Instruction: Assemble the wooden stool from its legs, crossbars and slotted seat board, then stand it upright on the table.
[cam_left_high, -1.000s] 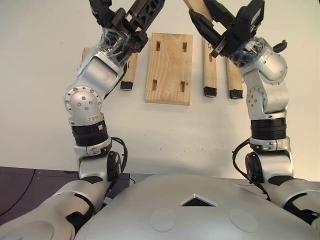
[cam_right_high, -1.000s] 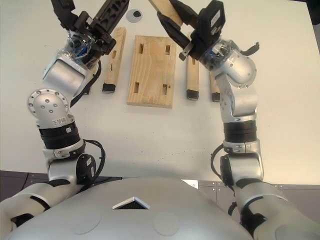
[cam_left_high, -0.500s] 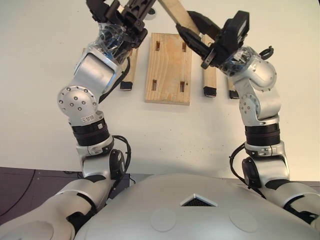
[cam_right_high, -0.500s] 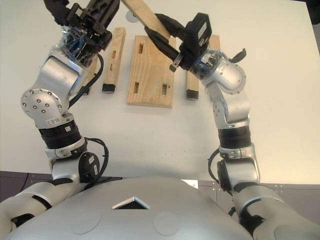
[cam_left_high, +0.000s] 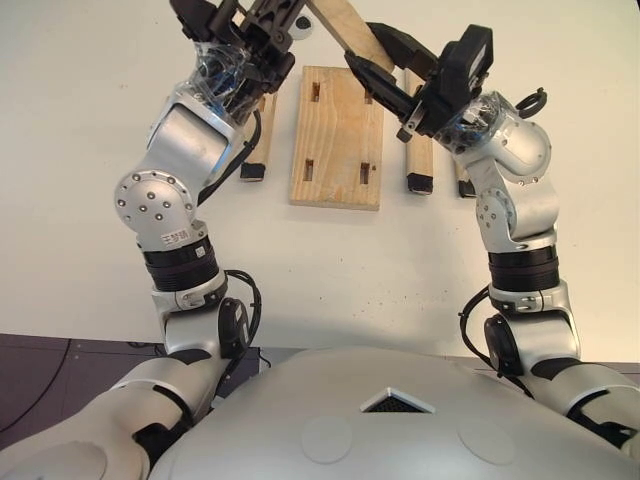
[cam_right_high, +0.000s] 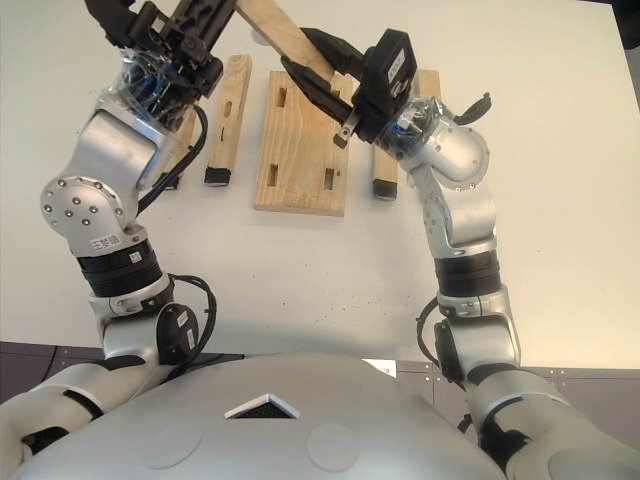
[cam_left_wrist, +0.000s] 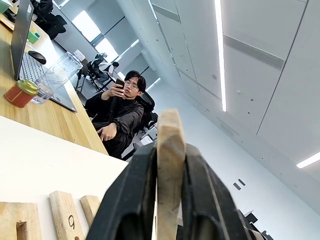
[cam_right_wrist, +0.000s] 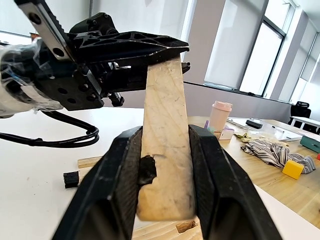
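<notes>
Above the slotted seat board (cam_left_high: 338, 140), one wooden bar (cam_left_high: 335, 20) hangs clear of the table (cam_left_high: 330, 260), gripped by both arms at once. The right gripper (cam_left_high: 358, 45) is clenched on its nearer end, and the left gripper (cam_left_wrist: 169, 150) is clamped on its far end, one finger on each flat face.

The step in hand looks like a transfer or re-grip between arms. Keep one clamp firm while the other lets go, so the bar cannot swing or drop onto the board. Before you lower it, square the bar's end to the chosen slot and bring it down straight rather than at a slant.

Two legs (cam_left_high: 419, 150) (cam_left_high: 258, 140) lie flat on either side of the board, partly covered by the arms. The head views cut off the bar's far end and the left fingertips. The bar is a crossbar, not a leg. A dark patch (cam_right_wrist: 147, 170) on its face cannot be identified.
</notes>
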